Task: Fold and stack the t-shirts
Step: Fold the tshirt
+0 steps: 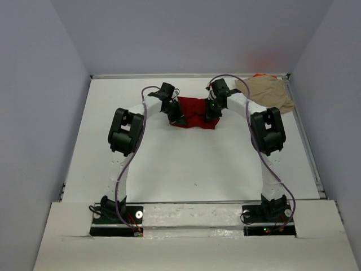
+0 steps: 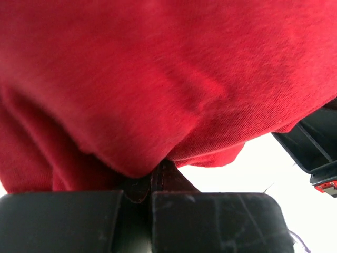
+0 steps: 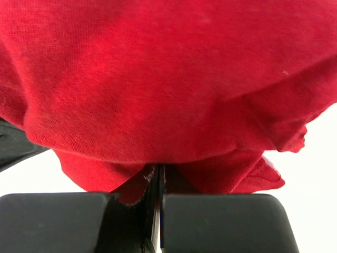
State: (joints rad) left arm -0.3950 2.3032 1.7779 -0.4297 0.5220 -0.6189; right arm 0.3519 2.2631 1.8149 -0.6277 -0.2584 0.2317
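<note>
Dark red t-shirt (image 1: 194, 112): bunched at the far middle of the table (image 1: 186, 169), strung between both arms. Left gripper (image 1: 177, 117) is closed tight on its left end, right gripper (image 1: 212, 114) closed tight on its right end, with cloth pinched in each. The long axis runs left-right, and neither arm is nearer. Tan t-shirt (image 1: 271, 93) lies well apart in the far right corner. Judgement: the next move is letting go with the right gripper and grasping again.

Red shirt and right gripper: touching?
Touching. The right wrist view shows the right gripper shut on the red shirt, with a fold of cloth pinched in the seam between its fingers.
</note>
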